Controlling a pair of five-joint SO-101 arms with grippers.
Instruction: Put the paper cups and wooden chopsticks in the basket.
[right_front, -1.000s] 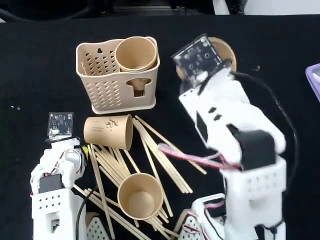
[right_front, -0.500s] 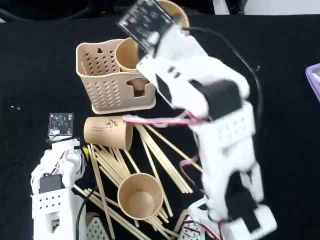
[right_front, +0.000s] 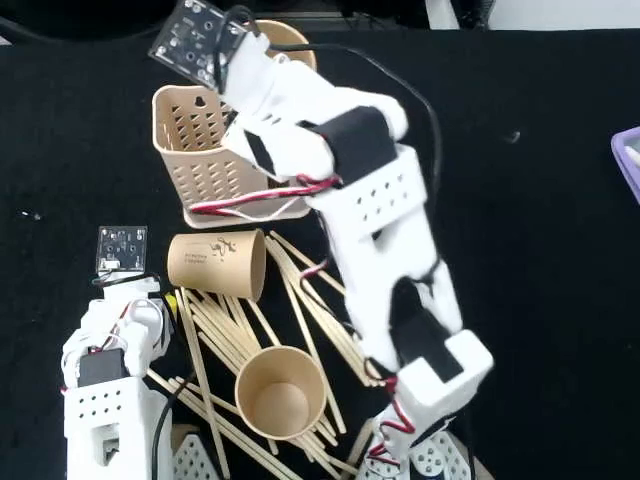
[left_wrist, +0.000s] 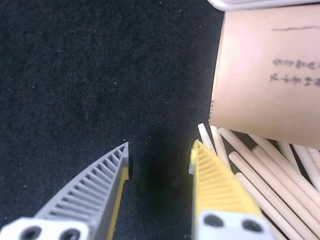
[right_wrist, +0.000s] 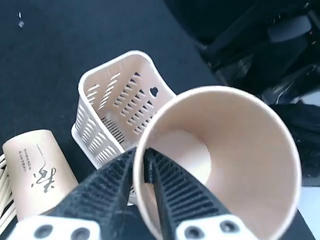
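Paper cup (right_wrist: 235, 150) rim pinched in right hand (right_wrist: 141, 157) — near basket (right_wrist: 107, 100).

The beige slotted basket (right_front: 195, 150) stands upright. One paper cup (right_front: 215, 263) lies on its side. A second cup (right_front: 280, 392) sits mouth-up on scattered wooden chopsticks (right_front: 225, 325). A third cup (right_wrist: 225, 165) hangs tilted near the basket, its rim pinched in the right gripper (right_wrist: 143, 156).

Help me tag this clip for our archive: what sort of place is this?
Likely a robotics lab or hobby bench, not a kitchen: two small robot arms stand at a black-covered table, with a basket, paper cups and wooden chopsticks laid out as practice props.
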